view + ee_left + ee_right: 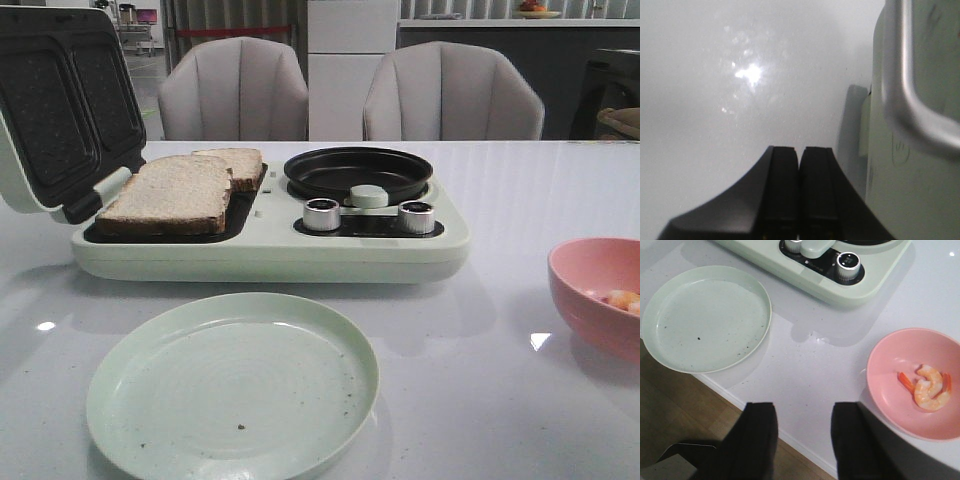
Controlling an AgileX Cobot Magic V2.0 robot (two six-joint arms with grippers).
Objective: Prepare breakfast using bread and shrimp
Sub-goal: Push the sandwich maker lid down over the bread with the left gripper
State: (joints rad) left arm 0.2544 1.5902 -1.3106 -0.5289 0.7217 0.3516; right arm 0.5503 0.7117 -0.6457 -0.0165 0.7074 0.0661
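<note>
Two slices of bread (172,193) lie on the open left griddle of the pale green breakfast maker (270,255); the farther slice (238,163) is partly covered by the nearer one. Shrimp (931,387) lie in a pink bowl (890,395) at the table's right, also in the front view (622,299). My right gripper (802,410) is open and empty, above the table's front edge beside the bowl. My left gripper (800,152) is shut and empty, over bare table next to the maker's side and its metal handle (905,85). Neither gripper shows in the front view.
A pale green plate (232,385) sits at the front, before the maker. The raised lid (65,105) stands at the left. A black round pan (358,172) and two knobs (322,214) are on the maker's right half. Two chairs stand behind the table.
</note>
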